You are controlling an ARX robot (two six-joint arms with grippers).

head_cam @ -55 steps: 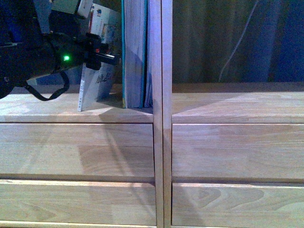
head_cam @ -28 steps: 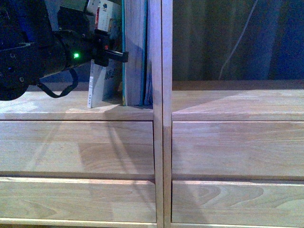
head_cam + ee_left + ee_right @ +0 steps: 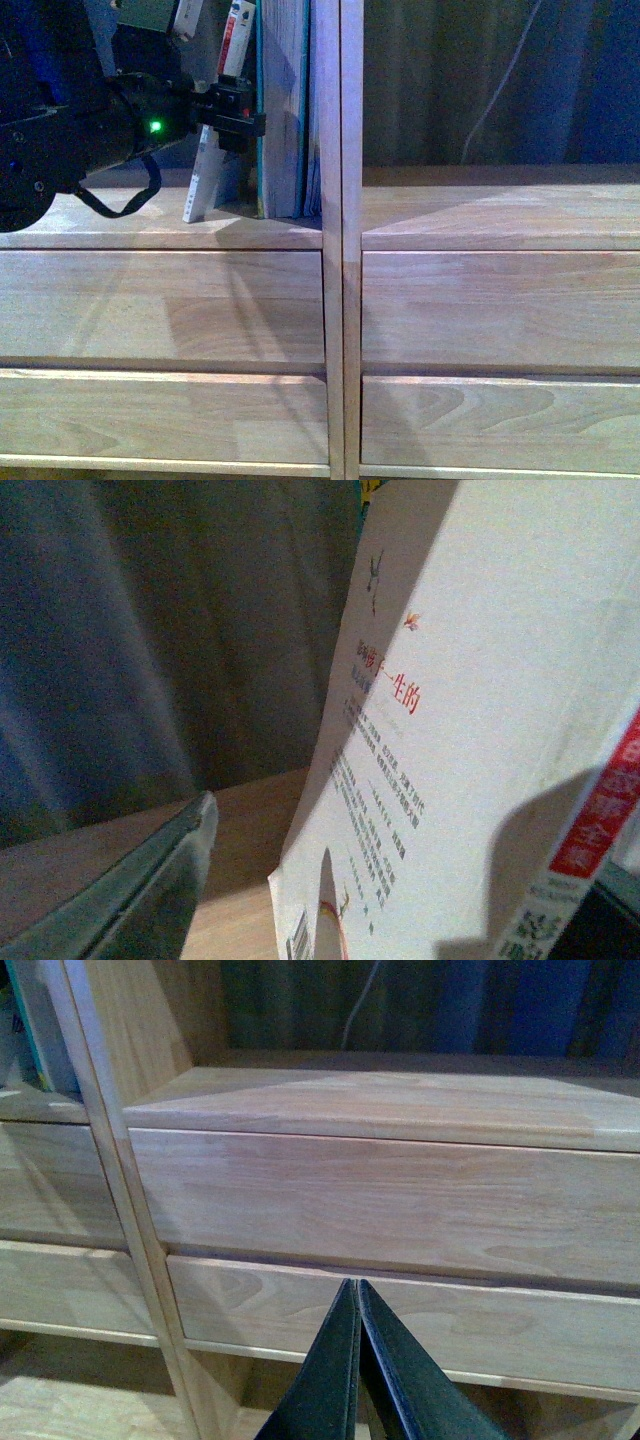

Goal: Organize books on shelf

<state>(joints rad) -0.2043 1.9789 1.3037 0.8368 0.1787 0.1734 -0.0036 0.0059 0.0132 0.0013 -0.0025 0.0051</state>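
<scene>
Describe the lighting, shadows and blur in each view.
Front view: dim, bluish cast; the left gripper and arm are near-black apart from a green light, and diagonal shadows cross the shelf. Left wrist view: the thin paperback is close and soft, half in shadow. Right wrist view: warmer, sharper wood; the right gripper is dark.

Paperback (image 3: 480, 730): white cover, red and dark text, red-and-white spine. Thick book (image 3: 283, 110): teal cover. Shelf (image 3: 340, 300): light wood grain.
</scene>
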